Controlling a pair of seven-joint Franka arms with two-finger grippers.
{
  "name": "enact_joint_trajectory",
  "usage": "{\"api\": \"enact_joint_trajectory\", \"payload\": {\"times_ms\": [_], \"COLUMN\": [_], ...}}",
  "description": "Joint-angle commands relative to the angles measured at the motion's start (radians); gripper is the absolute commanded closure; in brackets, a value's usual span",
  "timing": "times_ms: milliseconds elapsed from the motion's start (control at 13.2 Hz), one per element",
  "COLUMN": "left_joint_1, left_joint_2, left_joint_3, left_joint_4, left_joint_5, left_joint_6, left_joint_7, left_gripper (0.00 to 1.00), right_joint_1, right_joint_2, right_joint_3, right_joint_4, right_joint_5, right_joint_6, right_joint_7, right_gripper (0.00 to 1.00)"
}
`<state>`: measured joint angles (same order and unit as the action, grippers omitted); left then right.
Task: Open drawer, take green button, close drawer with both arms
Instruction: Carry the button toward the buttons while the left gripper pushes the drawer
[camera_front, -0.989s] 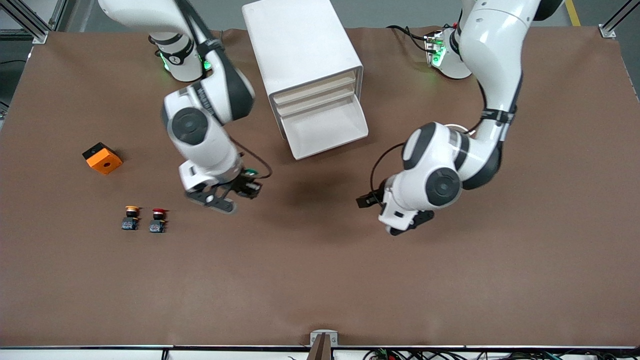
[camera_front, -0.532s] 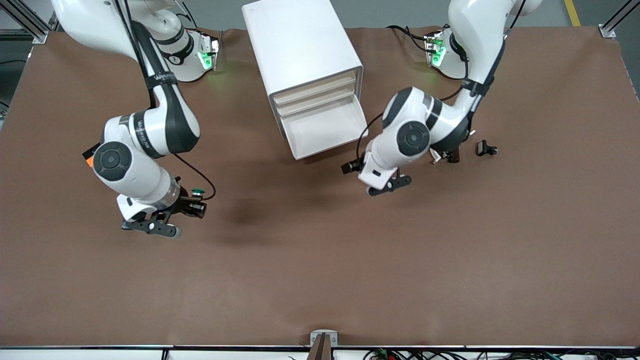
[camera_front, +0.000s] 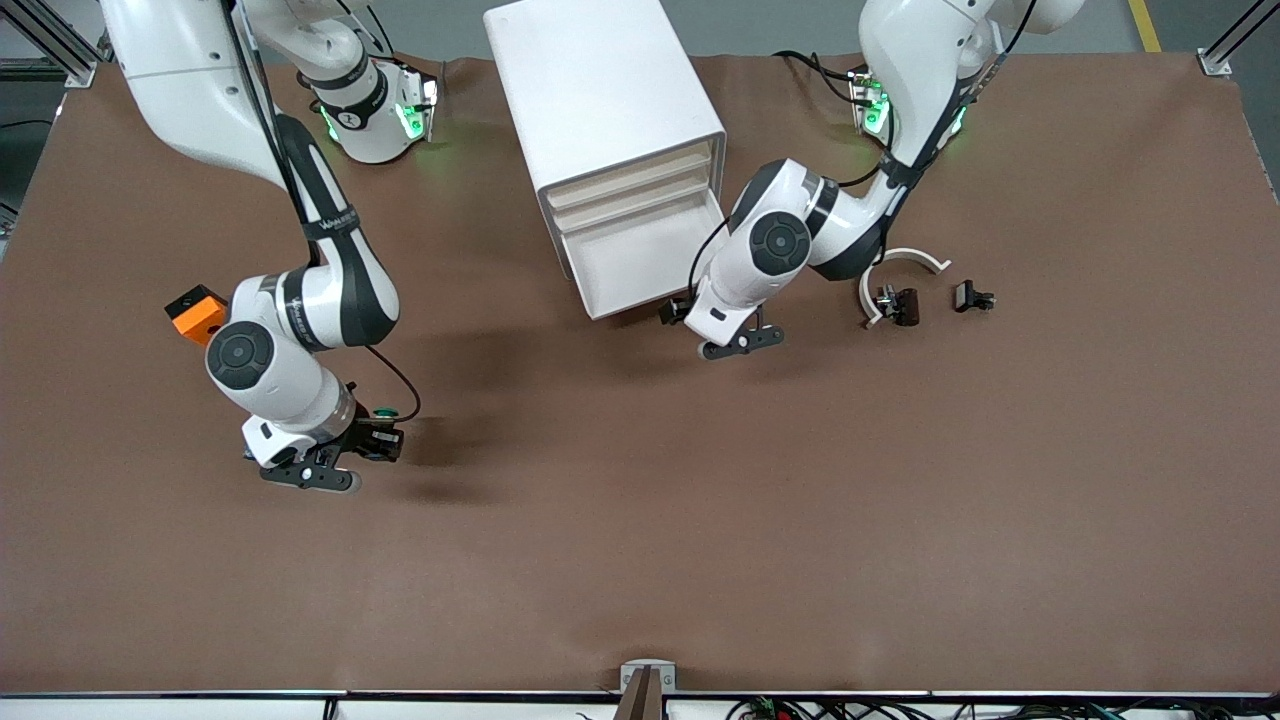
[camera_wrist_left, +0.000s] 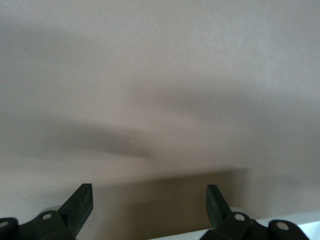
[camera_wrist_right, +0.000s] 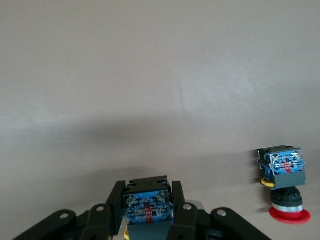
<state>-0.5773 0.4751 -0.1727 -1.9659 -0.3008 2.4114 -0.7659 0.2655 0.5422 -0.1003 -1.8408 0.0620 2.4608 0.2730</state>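
The right gripper (camera_front: 380, 442), low in the front view toward the right arm's end of the table, is clamped tight on the small green-capped push button (camera_front: 383, 411). In its wrist view the blue-grey block base (camera_wrist_right: 148, 207) sits pinched between the fingers. A red-capped button (camera_wrist_right: 287, 186) lies nearby on the brown mat. The left gripper (camera_front: 675, 312) hangs spread wide and empty just beside the pulled-out cream-fronted drawer (camera_front: 650, 265), closer to it than half a second ago.
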Motion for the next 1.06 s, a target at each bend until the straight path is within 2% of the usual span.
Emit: {"api": "enact_joint_trajectory", "payload": {"times_ms": [0,837,913,989], "left_joint_1": [-0.047,-0.184,-0.184,-0.185], "left_joint_2": [0.031,0.033,0.033,0.033], "left_joint_3": [0.004,-0.017,-0.031,-0.04], "left_joint_4": [0.001,0.006,0.004,0.004], "left_joint_5": [0.017,0.015,0.015,0.015], "left_joint_6": [0.034,0.017,0.015,0.003], "left_joint_7": [-0.041,-0.234,-0.255,-0.271], "left_gripper": [0.0,0.0,0.0,0.0], "right_joint_1": [-0.046,-0.086,-0.088,-0.088], "right_joint_2": [0.018,0.042,0.045,0.047], "right_joint_3": [0.019,0.019,0.019,0.019], "right_joint_4": [-0.012,-0.012,-0.012,-0.012], "right_joint_5": [0.004,0.004,0.004,0.004], "right_joint_6": [0.013,0.012,0.01,0.015], "right_joint_7": [-0.025,-0.023,-0.025,-0.023], "right_gripper": [1.0,1.0,0.64,0.01]}}
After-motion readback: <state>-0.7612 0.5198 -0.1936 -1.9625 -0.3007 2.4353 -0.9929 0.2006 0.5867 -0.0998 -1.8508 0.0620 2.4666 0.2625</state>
